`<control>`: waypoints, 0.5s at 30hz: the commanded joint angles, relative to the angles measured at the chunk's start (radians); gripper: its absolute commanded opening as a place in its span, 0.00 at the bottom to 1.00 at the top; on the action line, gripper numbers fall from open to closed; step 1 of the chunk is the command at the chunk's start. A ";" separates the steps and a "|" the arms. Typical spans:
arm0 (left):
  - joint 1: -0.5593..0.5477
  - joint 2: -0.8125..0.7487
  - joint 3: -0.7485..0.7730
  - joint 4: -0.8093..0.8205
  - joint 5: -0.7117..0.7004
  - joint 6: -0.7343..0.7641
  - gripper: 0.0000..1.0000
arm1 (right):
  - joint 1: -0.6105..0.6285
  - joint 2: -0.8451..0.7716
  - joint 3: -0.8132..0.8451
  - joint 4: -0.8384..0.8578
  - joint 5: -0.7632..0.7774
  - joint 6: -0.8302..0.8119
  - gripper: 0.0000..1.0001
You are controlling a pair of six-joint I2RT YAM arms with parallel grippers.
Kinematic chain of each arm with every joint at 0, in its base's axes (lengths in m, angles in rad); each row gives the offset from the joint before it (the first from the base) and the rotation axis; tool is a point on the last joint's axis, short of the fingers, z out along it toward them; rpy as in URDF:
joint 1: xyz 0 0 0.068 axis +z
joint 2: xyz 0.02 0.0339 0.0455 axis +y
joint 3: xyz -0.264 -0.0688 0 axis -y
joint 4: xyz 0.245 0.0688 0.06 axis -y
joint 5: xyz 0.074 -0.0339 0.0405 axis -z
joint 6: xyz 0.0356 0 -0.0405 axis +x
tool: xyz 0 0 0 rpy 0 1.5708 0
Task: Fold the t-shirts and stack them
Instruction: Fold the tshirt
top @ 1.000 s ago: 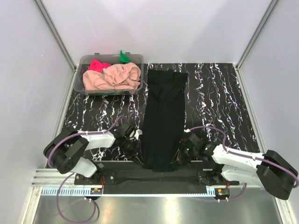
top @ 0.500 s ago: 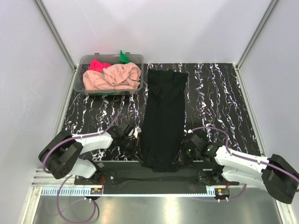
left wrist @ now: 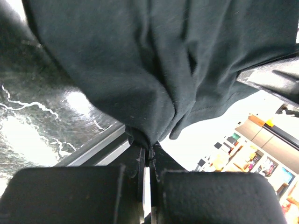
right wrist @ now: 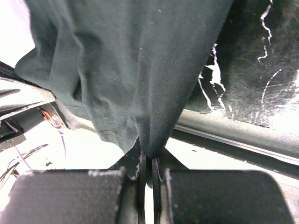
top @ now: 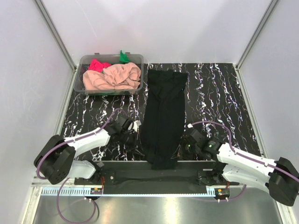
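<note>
Left wrist: black t-shirt within tool.

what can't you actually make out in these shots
- Top view: the green t-shirt is mostly buried under the peach-pink t-shirt in the tub.
- Top view: left gripper and right gripper fingertips, too small and dark against the black t-shirt.
- Wrist views: the black t-shirt runs off the frame edges.

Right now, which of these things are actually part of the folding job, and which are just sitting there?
Part of the job:
- black t-shirt, pinched by the left gripper and right gripper
- peach-pink t-shirt, pink-red t-shirt and green t-shirt, in the clear plastic tub

Just there:
- the tub itself
- marbled black table
</note>
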State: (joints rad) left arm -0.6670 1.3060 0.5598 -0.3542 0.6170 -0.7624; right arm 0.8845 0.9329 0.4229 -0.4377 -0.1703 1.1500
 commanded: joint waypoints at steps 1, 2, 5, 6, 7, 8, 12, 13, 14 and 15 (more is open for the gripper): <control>0.015 -0.028 0.052 -0.023 -0.002 0.021 0.00 | -0.001 -0.005 0.054 -0.039 0.049 -0.029 0.00; 0.021 -0.028 0.057 -0.026 0.000 0.023 0.00 | 0.001 -0.003 0.059 -0.041 0.055 -0.030 0.00; 0.035 -0.040 0.075 -0.048 0.004 0.032 0.00 | -0.001 0.007 0.079 -0.052 0.063 -0.038 0.00; 0.041 -0.045 0.089 -0.055 0.001 0.034 0.00 | -0.001 0.009 0.089 -0.058 0.066 -0.042 0.00; 0.052 -0.050 0.098 -0.069 0.003 0.038 0.00 | -0.001 0.010 0.097 -0.065 0.071 -0.047 0.00; 0.055 -0.051 0.106 -0.078 0.001 0.044 0.00 | -0.002 0.010 0.103 -0.071 0.080 -0.049 0.00; 0.081 -0.062 0.141 -0.121 0.001 0.060 0.00 | -0.019 0.009 0.142 -0.113 0.100 -0.065 0.00; 0.087 -0.063 0.152 -0.126 0.000 0.063 0.00 | -0.022 0.007 0.148 -0.121 0.101 -0.068 0.00; 0.099 -0.071 0.155 -0.130 0.000 0.066 0.00 | -0.027 0.004 0.154 -0.125 0.104 -0.072 0.00; 0.106 -0.073 0.158 -0.134 0.001 0.067 0.00 | -0.032 0.004 0.168 -0.140 0.109 -0.079 0.00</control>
State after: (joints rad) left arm -0.5831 1.2682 0.6746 -0.4633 0.6170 -0.7216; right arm 0.8703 0.9436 0.5312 -0.5316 -0.1104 1.1030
